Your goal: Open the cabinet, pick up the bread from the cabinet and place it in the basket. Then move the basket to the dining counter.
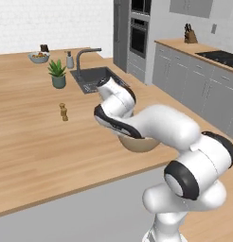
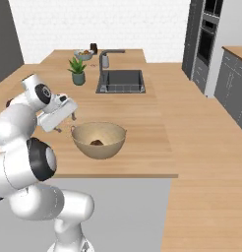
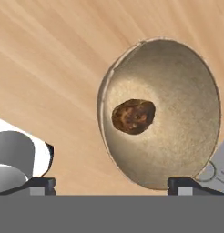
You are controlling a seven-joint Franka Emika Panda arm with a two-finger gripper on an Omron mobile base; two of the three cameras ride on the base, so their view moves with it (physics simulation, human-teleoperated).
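One bread (image 3: 133,116) chunk lies inside the single basket (image 2: 114,141) on the dining counter (image 2: 142,118); the gripper (image 3: 111,183) hovers to the left of it, jaws spread and empty.

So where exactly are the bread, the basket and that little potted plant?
bread (image 3: 133,116): hand view, middle of the brown chunk.
basket (image 2: 111,143): right base view, outer front wall.
potted plant (image 2: 77,66): right base view, its green leaves.

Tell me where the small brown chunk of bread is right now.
The small brown chunk of bread lies at the bottom of the round tan basket, which stands on the light wood dining counter near its front edge.
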